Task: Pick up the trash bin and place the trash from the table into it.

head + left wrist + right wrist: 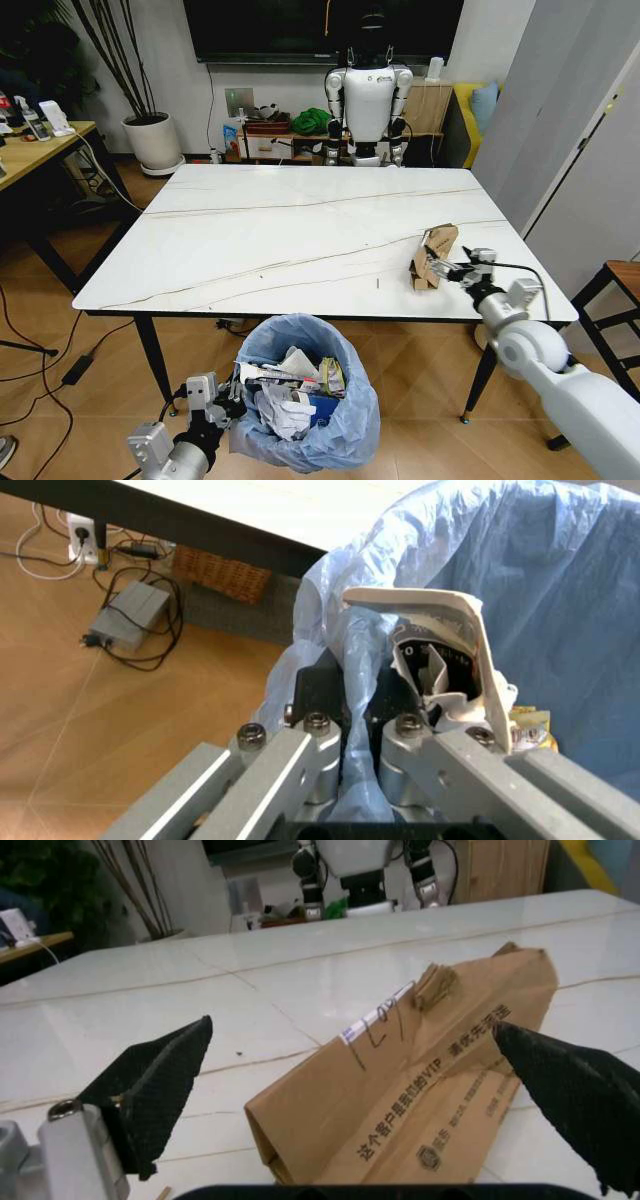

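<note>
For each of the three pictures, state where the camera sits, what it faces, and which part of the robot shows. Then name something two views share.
Head view: high on the robot, looking down at the table; both arms show.
Left wrist view: behind the left claw, shut on the trash bin liner's rim.
Right wrist view: behind the open right claw, facing the brown paper bag.
Shared: the bag and bin also appear from the head.

One table (300,230) w/ one brown paper bag (435,255) on it. One blue-lined bin (310,395), several bits of litter inside, exact no. unclear. Two claws: left (228,405), right (450,268).
</note>
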